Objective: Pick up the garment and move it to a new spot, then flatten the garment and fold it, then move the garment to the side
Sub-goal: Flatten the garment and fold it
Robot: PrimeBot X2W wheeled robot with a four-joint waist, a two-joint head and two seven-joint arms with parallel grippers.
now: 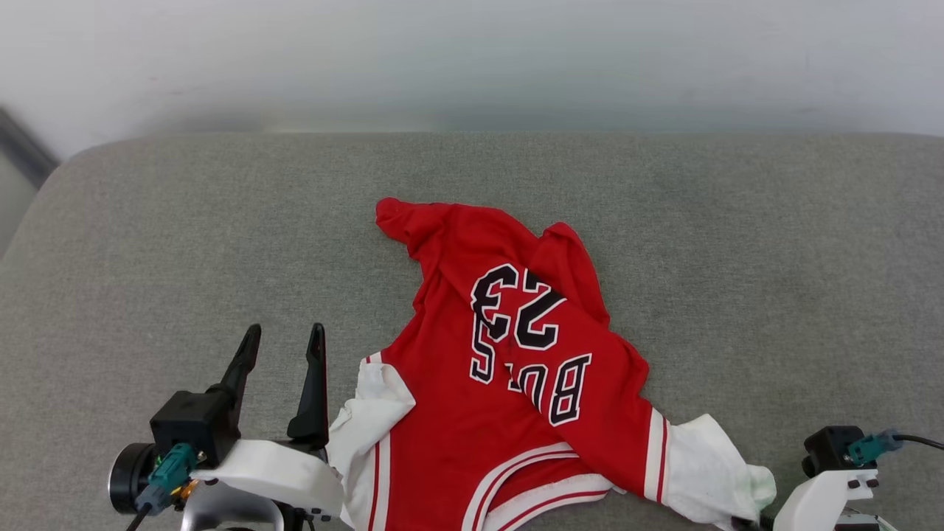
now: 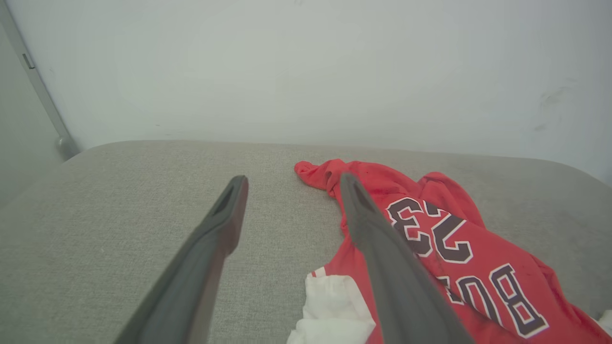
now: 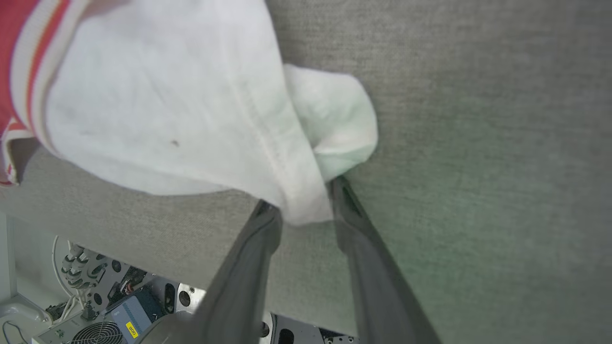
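On the big grey cushion (image 1: 147, 258) below the pale wall (image 1: 472, 59), the red shirt (image 1: 479, 413) lies crumpled near the front edge. Its collar is toward the robot and one side is folded over the black "23" print. Left gripper (image 1: 286, 330) hovers over bare cushion just beside the shirt's left white sleeve (image 1: 369, 413), fingers spread, holding nothing. Right gripper (image 3: 302, 196) sits at the front right corner, and its fingers look pinched on the hem of the right white sleeve (image 3: 167, 95). The gap between them is narrow with cloth in it.

Step, as I judge it: the grab for the first pick-up and move, nothing flattened or folded yet. Next, the left gripper likely needs to drop onto the left sleeve or shoulder and close, then both lift together.

Robot base parts (image 3: 110, 325) show under the cushion's front edge. Nothing blocks the way, but the folded-over layer could get caught in the grab.
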